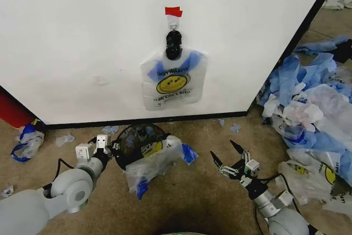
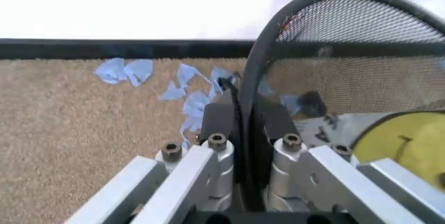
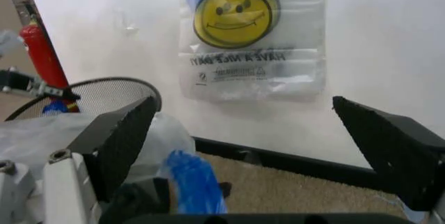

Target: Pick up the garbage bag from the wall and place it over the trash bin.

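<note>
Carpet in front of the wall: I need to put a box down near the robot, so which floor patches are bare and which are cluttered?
Bare carpet lies between the trash bin and the right gripper, and along the wall base left of the bin, apart from small scraps. The right side is crowded with the heap of plastic sheets. The left gripper clamps the bin's rim.

Makeshift test room: white panel wall (image 1: 82,37), carpet (image 1: 187,202), scattered plastic bags (image 1: 313,103).
</note>
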Robot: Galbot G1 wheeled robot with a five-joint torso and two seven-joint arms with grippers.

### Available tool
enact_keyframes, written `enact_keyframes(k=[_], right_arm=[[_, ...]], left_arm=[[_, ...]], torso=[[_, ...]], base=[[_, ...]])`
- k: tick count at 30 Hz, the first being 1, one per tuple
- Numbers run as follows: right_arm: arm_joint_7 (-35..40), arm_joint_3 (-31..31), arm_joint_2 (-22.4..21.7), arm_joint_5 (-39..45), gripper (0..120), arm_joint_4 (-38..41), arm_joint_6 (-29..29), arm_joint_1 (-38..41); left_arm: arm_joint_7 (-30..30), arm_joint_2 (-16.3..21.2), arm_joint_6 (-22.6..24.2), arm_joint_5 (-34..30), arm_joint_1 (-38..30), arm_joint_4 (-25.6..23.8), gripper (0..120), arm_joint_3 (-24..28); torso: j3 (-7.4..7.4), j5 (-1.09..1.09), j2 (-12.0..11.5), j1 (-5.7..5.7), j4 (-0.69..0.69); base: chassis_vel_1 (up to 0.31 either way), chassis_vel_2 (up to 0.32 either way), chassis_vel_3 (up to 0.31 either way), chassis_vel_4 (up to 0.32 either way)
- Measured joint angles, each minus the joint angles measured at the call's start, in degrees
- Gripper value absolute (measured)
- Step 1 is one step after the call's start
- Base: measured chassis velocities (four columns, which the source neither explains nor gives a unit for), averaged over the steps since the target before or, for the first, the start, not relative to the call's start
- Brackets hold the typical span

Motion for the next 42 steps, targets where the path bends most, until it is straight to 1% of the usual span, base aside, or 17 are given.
enact_keyframes(k=[1, 3, 5, 6, 8, 10, 13, 16, 18, 19, 21, 25, 26, 27, 31, 36, 42], right_arm=[[0.00, 0.00, 0.00, 0.00, 94, 0.00, 0.00, 0.00], [0.02, 0.11, -0.14, 0.01, 95, 0.25, -0.01, -0.24], [0.08, 0.15, -0.33, 0.02, 95, 0.40, -0.03, -0.28], [0.13, 0.09, -0.49, 0.04, 95, 0.41, -0.12, -0.15], [0.16, 0.01, -0.58, 0.08, 95, 0.43, -0.17, -0.05], [0.26, -0.05, -0.86, 0.12, 95, 0.72, -0.29, -0.04], [0.32, 0.30, -0.94, 0.08, 95, 1.15, -0.30, -0.67], [0.71, 0.72, -1.21, -0.06, 95, 1.71, -0.30, -1.19], [0.86, 0.79, -1.39, -0.08, 95, 1.89, -0.35, -1.21], [0.94, 0.89, -1.51, -0.08, 96, 2.07, -0.37, -1.29], [0.95, 0.93, -1.53, -0.08, 96, 2.09, -0.38, -1.33], [1.08, 0.86, -1.80, -0.09, 96, 2.16, -0.50, -1.20], [1.08, 0.86, -1.80, -0.09, 96, 2.16, -0.50, -1.20], [1.10, 0.73, -1.81, -0.08, 96, 2.11, -0.57, -0.98], [1.11, 0.39, -1.84, -0.03, 96, 1.86, -0.71, -0.67], [1.10, 0.36, -1.88, 0.00, 96, 1.56, -0.72, -0.62], [1.05, 0.55, -1.87, 0.00, 95, 1.42, -0.67, -0.87]], left_arm=[[0.00, 0.00, 0.00, 0.00, 0.00, 0.00, 3, 0.00], [-2.92, -1.05, 0.77, -1.49, 0.41, -0.84, 3, -1.92], [-5.36, -1.99, 1.31, -2.72, 2.42, -1.78, 3, -4.84], [-6.32, -2.40, 1.53, -3.18, 3.99, -2.24, 3, -6.71], [-6.85, -2.71, 1.64, -3.40, 5.01, -2.47, 3, -7.80], [-8.67, -3.89, 1.79, -4.59, 7.80, -3.00, 3, -10.69], [-9.55, -5.14, 1.76, -5.06, 8.94, -3.20, 3, -11.62], [-10.89, -8.37, 1.51, -4.96, 11.56, -4.35, 3, -13.53], [-11.47, -10.15, 1.42, -4.62, 13.25, -4.81, 3, -14.71], [-11.90, -11.68, 1.37, -4.35, 14.41, -5.16, 3, -15.43], [-12.01, -12.00, 1.35, -4.29, 14.63, -5.22, 3, -15.56], [-12.86, -16.04, 0.94, -2.76, 19.26, -6.60, 3, -17.98], [-12.86, -16.04, 0.94, -2.76, 19.26, -6.60, 3, -17.98], [-12.91, -16.94, 0.84, -2.31, 20.37, -6.93, 3, -18.65], [-13.04, -19.13, 0.78, -1.65, 22.47, -7.58, 3, -20.55], [-12.82, -19.12, 0.65, -1.26, 21.92, -6.65, 3, -20.42], [-12.51, -17.61, 0.62, -1.76, 20.12, -5.95, 3, -19.48]], torso=[[0.00, 0.00, 0.00, 0.00, 0.00], [0.00, 0.01, 0.00, 0.00, 0.00], [0.00, -0.01, 0.00, 0.00, -0.02], [0.00, -0.01, 0.00, 0.00, -0.01], [0.00, 0.01, 0.00, 0.00, -0.01], [0.00, 0.00, 0.00, 0.00, 0.04], [0.00, -0.01, 0.00, 0.00, 0.01], [-0.01, 0.06, 0.00, -0.01, 0.00], [-0.01, 0.01, 0.01, -0.01, 0.02], [-0.02, 0.04, 0.01, -0.01, 0.05], [-0.02, 0.04, 0.01, -0.01, 0.05], [-0.02, 0.05, 0.02, -0.01, 0.01], [-0.02, 0.05, 0.02, -0.01, 0.01], [-0.02, 0.03, 0.02, -0.02, 0.03], [-0.01, 0.01, 0.02, -0.01, 0.01], [-0.01, 0.02, 0.02, -0.01, 0.01], [0.00, 0.00, 0.01, 0.00, 0.00]], base=[[0.000, 0.000, 0.000, 0.000], [0.000, 0.000, 0.000, 0.000], [0.000, 0.000, 0.000, 0.000], [0.000, 0.000, 0.000, 0.000], [0.000, 0.000, 0.000, 0.000], [0.000, 0.000, 0.000, 0.000], [0.000, 0.000, 0.000, 0.000], [0.000, 0.000, 0.000, 0.000], [0.000, 0.000, 0.000, 0.000], [0.000, 0.000, 0.000, 0.000], [0.000, 0.000, 0.000, 0.000], [0.000, 0.000, 0.000, 0.000], [0.000, 0.000, 0.000, 0.000], [0.000, 0.000, 0.000, 0.000], [0.000, 0.000, 0.000, 0.000], [0.000, 0.000, 0.000, 0.000], [0.000, 0.000, 0.000, 0.000]])
